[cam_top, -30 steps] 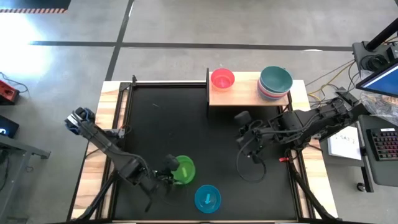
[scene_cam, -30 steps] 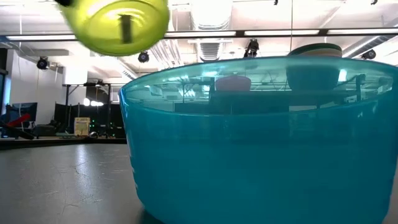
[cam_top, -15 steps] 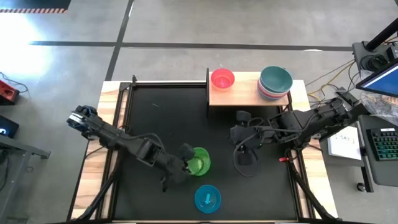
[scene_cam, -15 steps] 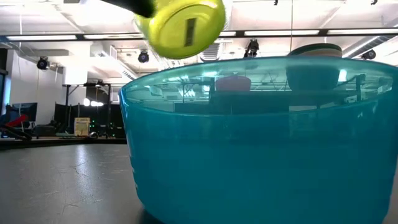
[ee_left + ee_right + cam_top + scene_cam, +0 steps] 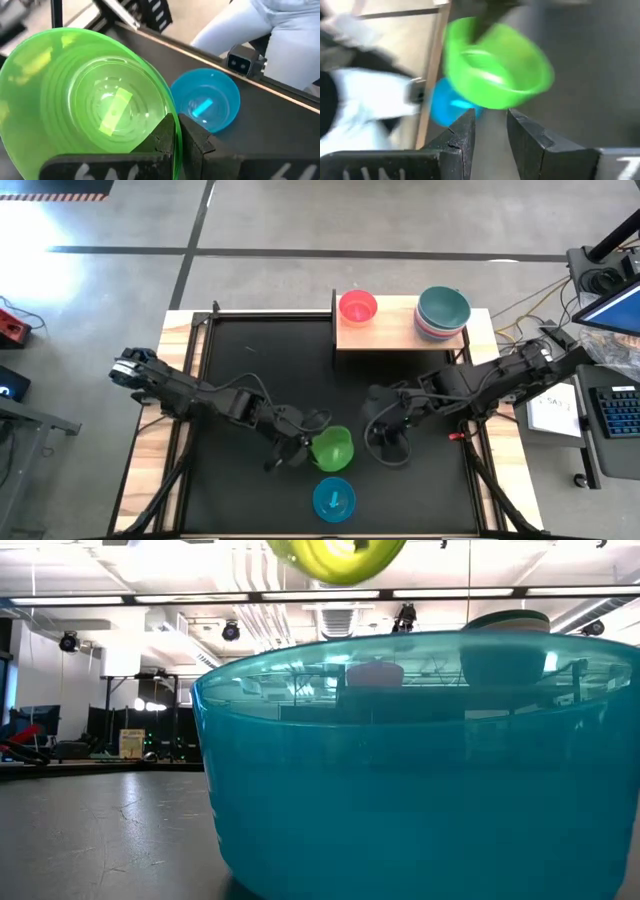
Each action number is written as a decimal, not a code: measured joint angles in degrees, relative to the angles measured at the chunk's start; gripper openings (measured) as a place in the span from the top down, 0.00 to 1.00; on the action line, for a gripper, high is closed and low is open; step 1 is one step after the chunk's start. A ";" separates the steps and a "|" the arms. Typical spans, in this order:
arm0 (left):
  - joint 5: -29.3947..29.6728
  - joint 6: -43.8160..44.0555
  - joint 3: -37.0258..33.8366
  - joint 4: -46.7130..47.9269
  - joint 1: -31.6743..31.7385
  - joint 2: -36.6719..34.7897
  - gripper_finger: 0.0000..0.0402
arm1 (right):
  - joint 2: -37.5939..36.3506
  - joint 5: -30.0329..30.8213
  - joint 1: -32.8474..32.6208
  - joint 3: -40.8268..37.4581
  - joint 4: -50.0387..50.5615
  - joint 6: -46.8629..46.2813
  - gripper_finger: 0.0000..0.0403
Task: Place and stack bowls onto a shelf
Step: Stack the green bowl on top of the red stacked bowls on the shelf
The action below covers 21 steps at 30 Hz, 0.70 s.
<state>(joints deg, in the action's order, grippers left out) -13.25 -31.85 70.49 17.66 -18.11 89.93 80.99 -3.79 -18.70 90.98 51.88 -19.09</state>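
1. We hold the green bowl (image 5: 331, 450) up off the bench (image 5: 260, 370) in our left pincer (image 5: 176, 131), near the middle and toward the near edge. It looks like a hand-over, since our right pincer (image 5: 385, 442) sits just to the bowl's right and faces it.
2. Our left pincer is closed on the green bowl's rim: in the left wrist view one finger lies inside the wall and the other outside, pinching it. The bowl sits open side up, slightly tilted.
3. Our right pincer is open by a narrow gap and holds nothing; in the right wrist view the green bowl (image 5: 495, 62) lies just beyond its fingertips (image 5: 465, 125), not yet between them.
4. The blue bowl (image 5: 333, 498) rests on the bench just nearer than the green one, waiting its turn.
5. On the shelf (image 5: 390, 332) at the far side, the red bowl (image 5: 358, 307) stands alone at the left end and a stack topped by the teal bowl (image 5: 443, 310) stands at the right. We judge the green bowl is bound for one of these.
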 joint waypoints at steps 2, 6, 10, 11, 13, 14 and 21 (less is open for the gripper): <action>-0.77 -1.62 -0.13 -1.41 -0.02 0.00 1.00 | 0.89 -5.63 -0.06 0.00 -2.49 1.25 0.74; -3.68 -3.63 -0.14 -3.26 0.00 0.39 1.00 | 2.24 -11.45 -0.34 0.00 -4.75 5.84 0.69; -11.64 -4.51 -0.14 -5.54 0.01 2.70 1.00 | 2.54 -11.52 -0.42 -0.02 -4.72 10.87 0.64; -13.28 -4.50 -0.14 -6.04 0.00 3.45 1.00 | 2.54 -11.50 -0.42 -0.02 -4.90 11.58 0.63; -14.43 -4.52 -0.14 -7.00 -0.04 4.77 1.00 | 2.47 -11.52 -0.42 -0.02 -4.90 13.53 0.62; -14.53 -4.56 -0.09 -7.34 -0.07 5.31 1.00 | 2.47 -11.58 -0.42 -0.02 -4.96 14.35 0.62; -14.76 -10.92 2.71 -7.61 0.30 6.19 1.00 | 3.12 -13.28 -0.55 0.00 -6.66 16.94 0.62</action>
<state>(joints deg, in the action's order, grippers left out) -28.01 -42.77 73.20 10.05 -17.81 96.12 84.10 -17.08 -19.25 90.97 45.22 -2.15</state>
